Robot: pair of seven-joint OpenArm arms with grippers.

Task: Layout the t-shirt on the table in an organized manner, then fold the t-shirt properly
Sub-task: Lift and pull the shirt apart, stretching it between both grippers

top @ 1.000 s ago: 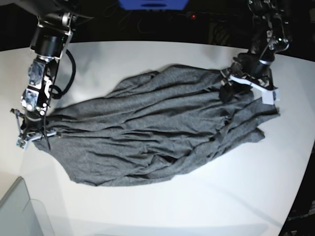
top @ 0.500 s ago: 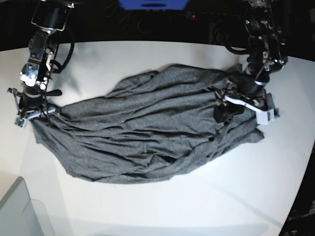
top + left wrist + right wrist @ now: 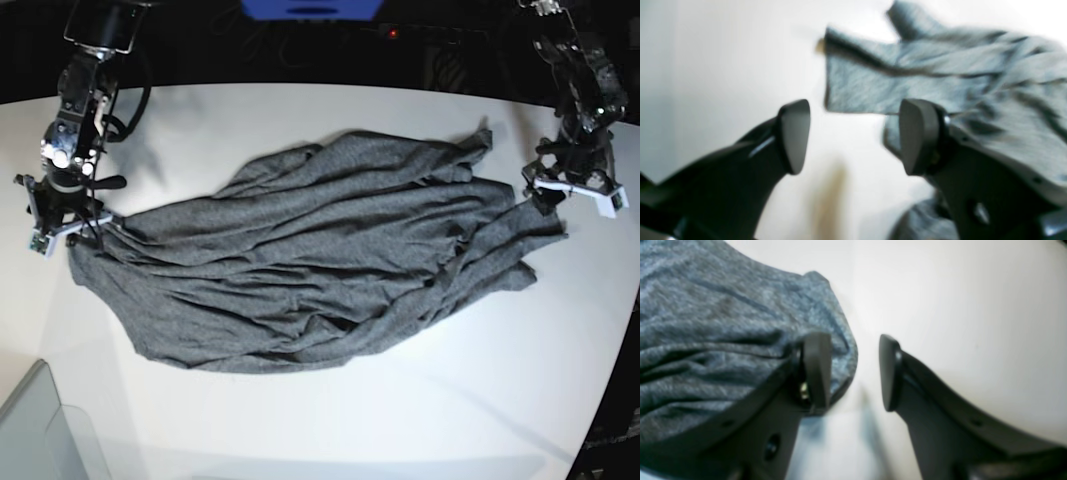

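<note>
Right arm lifted off one t-shirt [image 3: 320, 260] — both grippers' fingers [image 3: 793, 133] parted; holding nothing

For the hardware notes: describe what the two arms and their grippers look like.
Both arms are black, jointed, with black cables looped alongside. The right gripper and left gripper have glossy black fingers with flat dark pads. In the base view each gripper carries a white bracket.

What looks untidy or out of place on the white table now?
The dark-grey knit t-shirt is not laid flat: it lies bunched in long diagonal wrinkles across the smooth white table, its right side crumpled into overlapping folds. Nothing looks spilled or damaged.
</note>
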